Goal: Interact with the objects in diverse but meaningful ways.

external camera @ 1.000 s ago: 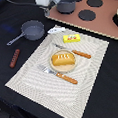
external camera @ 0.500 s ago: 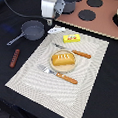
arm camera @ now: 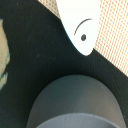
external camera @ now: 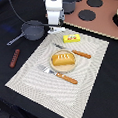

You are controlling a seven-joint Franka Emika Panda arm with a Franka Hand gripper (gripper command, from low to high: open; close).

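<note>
Hovering by the saucepan (external camera: 33, 30), end effector (external camera: 52, 24) grip state unclear; fish (arm camera: 79, 25) beside.

We counted one bread loaf (external camera: 63, 59), one butter block (external camera: 71, 39), one white fish (arm camera: 79, 24), one sausage (external camera: 14, 58), one saucepan (external camera: 31, 30), one fork (external camera: 59, 75) and one knife (external camera: 75, 52), two orange-handled utensils altogether.

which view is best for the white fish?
Wrist view: the white fish's head shows close up, eye and mouth marks clear, beside the saucepan rim. The exterior view shows only a small white sliver under the end effector.
</note>
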